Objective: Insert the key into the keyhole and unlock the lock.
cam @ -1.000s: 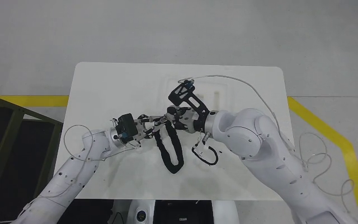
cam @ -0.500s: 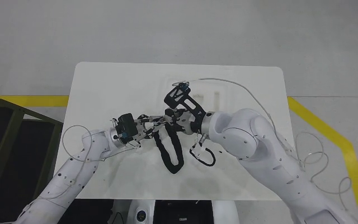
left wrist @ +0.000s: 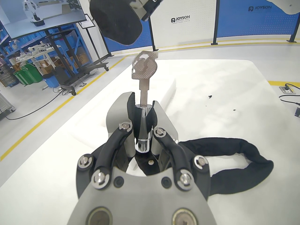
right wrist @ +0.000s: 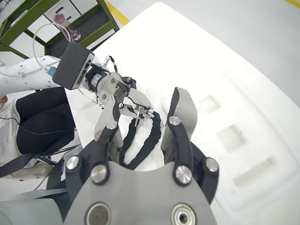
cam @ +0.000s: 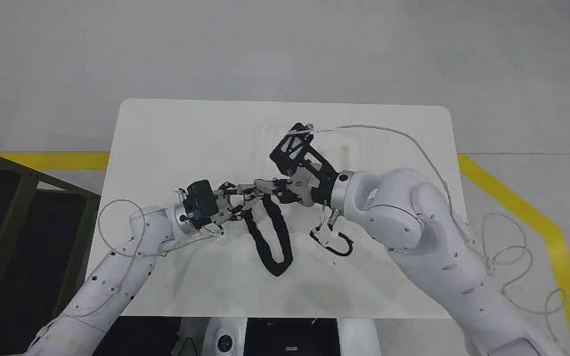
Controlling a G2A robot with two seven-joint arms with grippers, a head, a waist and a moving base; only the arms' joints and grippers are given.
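The left gripper (left wrist: 141, 105) is pinching the chrome lock cylinder (left wrist: 142, 132) between its fingers (left wrist: 117, 113), which are pressing in on both sides of it, above the middle of the white table (cam: 169, 133). The key (left wrist: 144, 67) is sitting with its blade in the keyhole at the cylinder's end. Its patterned head is standing clear beyond the fingertips. The lock's chain (left wrist: 234, 165), covered in a black fabric sleeve, is trailing from the cylinder and lying in a loop on the table, on the robot's side in the top view. The right gripper (right wrist: 140, 108) is hovering just beyond the key head with its fingers (right wrist: 182, 108) spread wide. One black pad (left wrist: 116, 20) is hanging near the head, apart from it. Rectangular recesses (right wrist: 232, 139) are showing in the white surface beside the right gripper.
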